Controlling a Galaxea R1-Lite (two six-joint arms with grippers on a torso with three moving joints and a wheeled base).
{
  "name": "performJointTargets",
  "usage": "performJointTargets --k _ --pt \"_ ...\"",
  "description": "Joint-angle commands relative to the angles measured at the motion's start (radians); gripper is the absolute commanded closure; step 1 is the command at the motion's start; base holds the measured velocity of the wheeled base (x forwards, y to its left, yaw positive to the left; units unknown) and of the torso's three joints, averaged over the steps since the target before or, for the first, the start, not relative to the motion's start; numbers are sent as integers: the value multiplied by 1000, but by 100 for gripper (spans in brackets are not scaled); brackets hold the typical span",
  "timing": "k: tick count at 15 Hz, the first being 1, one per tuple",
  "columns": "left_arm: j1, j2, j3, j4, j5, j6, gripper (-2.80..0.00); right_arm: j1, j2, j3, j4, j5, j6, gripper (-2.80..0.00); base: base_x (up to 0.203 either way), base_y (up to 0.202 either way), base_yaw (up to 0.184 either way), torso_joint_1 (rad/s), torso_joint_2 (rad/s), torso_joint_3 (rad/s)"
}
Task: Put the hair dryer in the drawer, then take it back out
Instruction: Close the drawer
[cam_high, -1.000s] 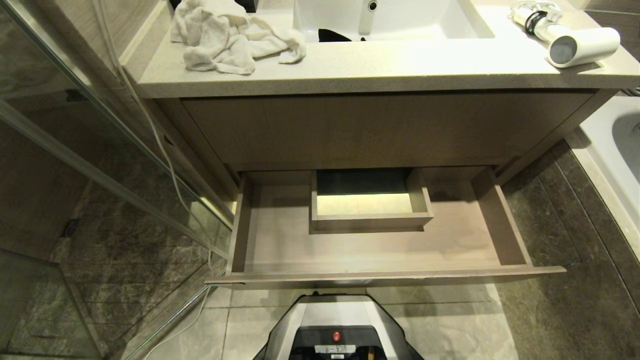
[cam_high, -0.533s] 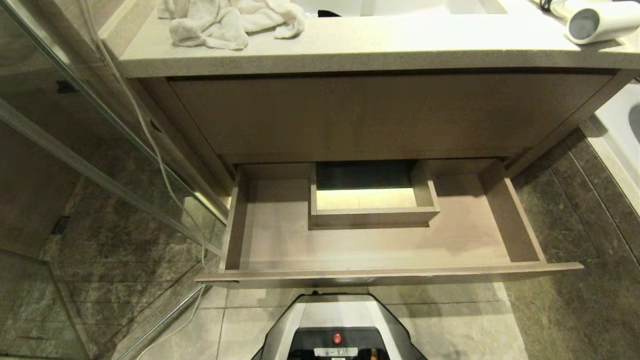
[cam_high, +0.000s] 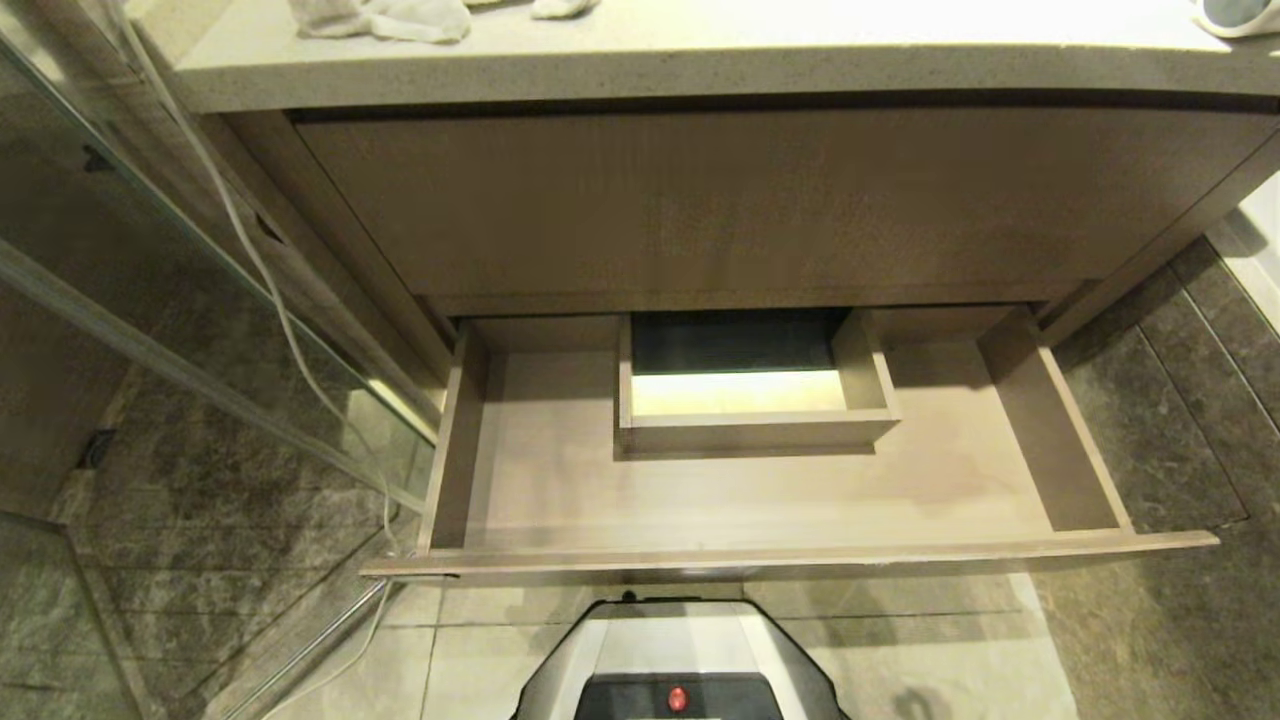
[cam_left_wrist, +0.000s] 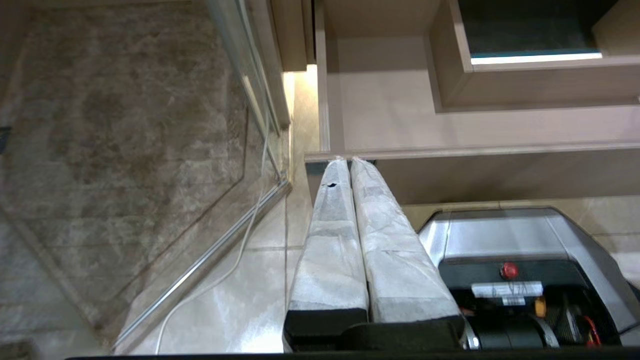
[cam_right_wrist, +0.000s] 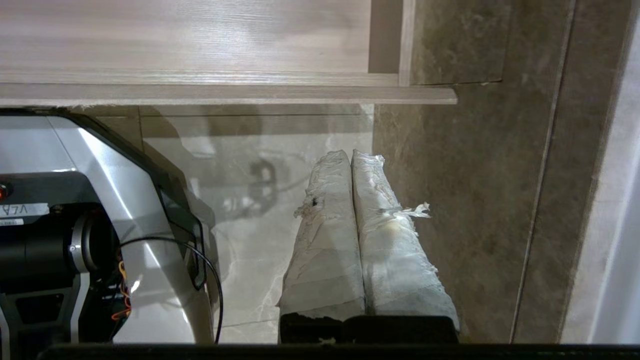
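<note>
Drawer (cam_high: 540, 490) stands pulled out and bare, ready to receive. Hair dryer (cam_high: 1238, 12) lies on the countertop (cam_high: 700, 60), far right edge. Left gripper (cam_left_wrist: 350, 161) and right gripper (cam_right_wrist: 351, 154) hang low, both clenched, holding nothing.

The speckled worktop (cam_high: 700, 55) carries a crumpled white towel (cam_high: 385, 18) at its left end and, at the far right edge, what looks like the hair dryer (cam_high: 1238, 14), mostly cut off. Below, the floor (cam_high: 1150, 620) is light beige tile.
</note>
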Motion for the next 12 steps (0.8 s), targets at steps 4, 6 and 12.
performJointTargets --k 4,6,12 --pt "0 0 2 0 0 0 0 0 1 34 2 1 -2 0 0 0 0 -23 416 391" --pt "0 0 2 0 0 0 0 0 2 60 7 2 -6 0 0 0 0 -10 326 357" --pt "0 -1 1 0 0 0 0 15 66 168 2 1 -4 0 0 0 0 80 158 247"
